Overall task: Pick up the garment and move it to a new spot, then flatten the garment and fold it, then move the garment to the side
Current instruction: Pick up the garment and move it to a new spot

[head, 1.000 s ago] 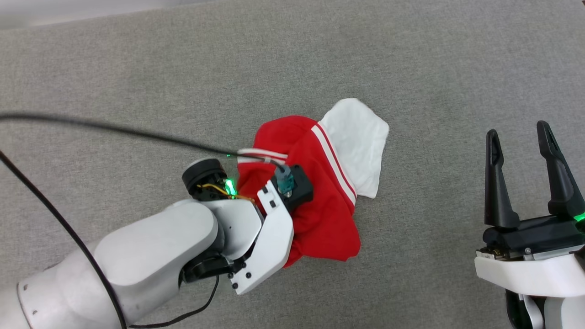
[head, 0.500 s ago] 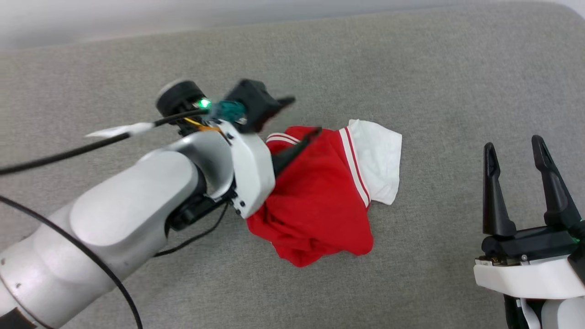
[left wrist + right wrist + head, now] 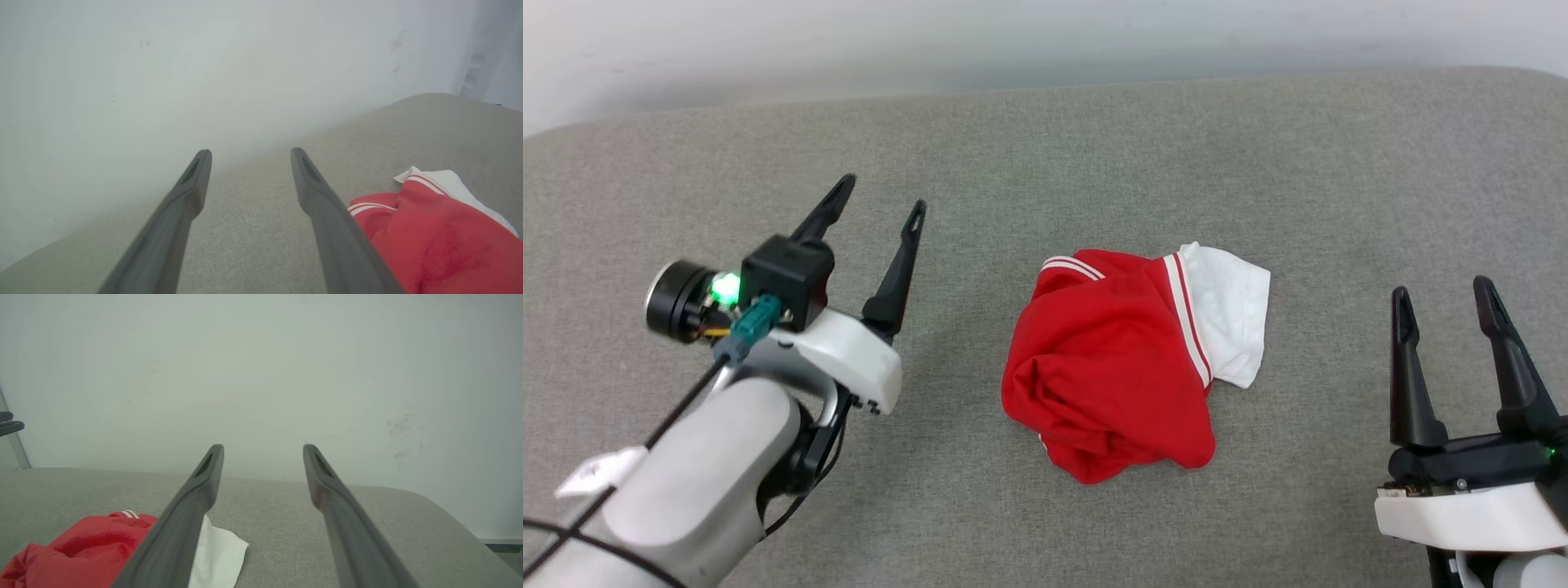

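Left fingers point(image 3: 899, 269) now wide apart, clear of the garment point(image 3: 1107, 384).

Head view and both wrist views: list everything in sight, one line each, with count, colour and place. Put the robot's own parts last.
garment: one, red with a white sleeve and red-and-white striped trim, crumpled in a heap mid-surface, between the two tools and touching neither.
padded surface: one, grey fabric, under everything.
wall: one, pale, beyond the surface's far edge.
cable: one, black, running from the left wrist back along the forearm.
left forearm: one, pale grey, lower left.
left tool: one, dark fingers, open and empty, left of the garment.
right tool: one, dark fingers, open and empty, lower right, right of the garment.
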